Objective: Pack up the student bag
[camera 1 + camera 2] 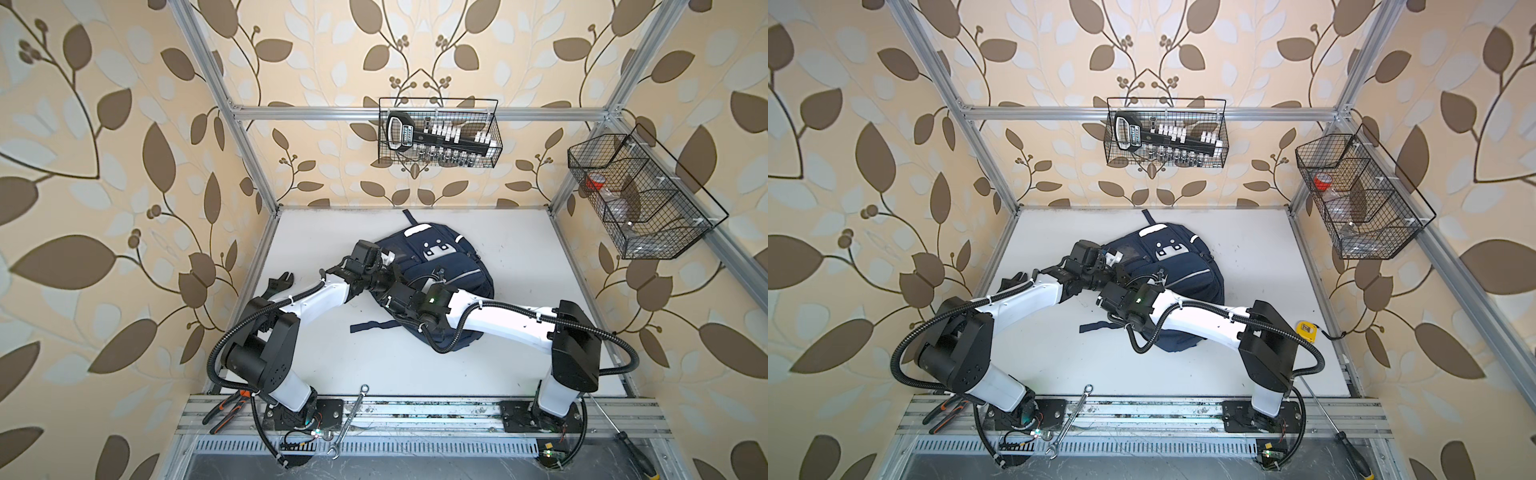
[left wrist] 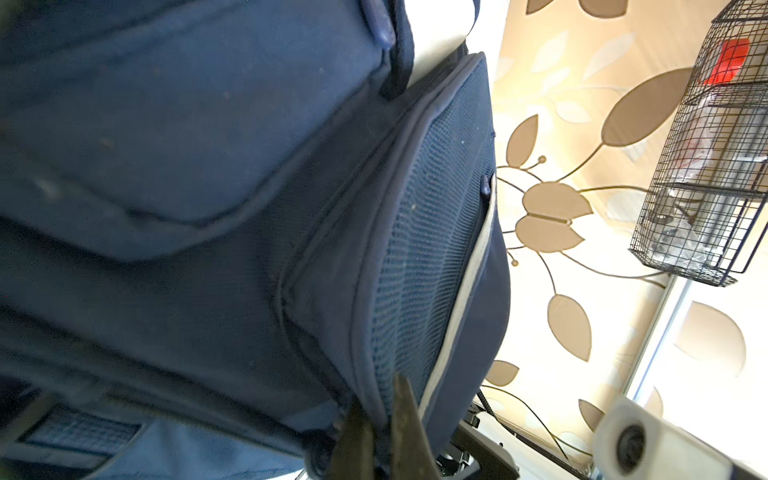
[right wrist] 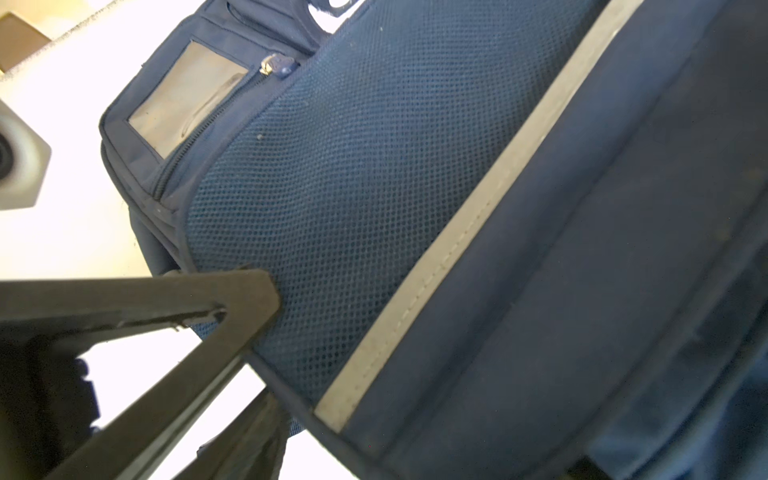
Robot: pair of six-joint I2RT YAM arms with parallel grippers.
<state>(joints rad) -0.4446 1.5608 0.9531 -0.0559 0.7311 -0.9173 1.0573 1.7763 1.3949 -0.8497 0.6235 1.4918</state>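
Navy-blue fabric backpack with white reflective stripes (image 1: 446, 266) lies flat near the middle of the white surface (image 1: 532, 257). Its long axis runs from the handle end at the far side back toward my right arm's base. Both my tools work at its left flank, so the bag lies to the right of them in both top views.

My left tool (image 2: 380, 424) is closed. Its dark fingertips (image 2: 405, 411) seem to pinch the piped seam beside the blue mesh panel (image 2: 419, 257), though they sit at the very edge of the wrist view and I can't be sure how much cloth they hold. My right tool (image 3: 266, 353) stands open, one finger touching the mesh and the other under the bag's edge, straddling it without clamping.

A small zip slider (image 3: 278, 66) sits past the right tool's fingers, farther along the same panel. I judge the pockets are zipped shut, so the coming move turns on reaching that slider. My right arm is the free one, while the left steadies the seam.
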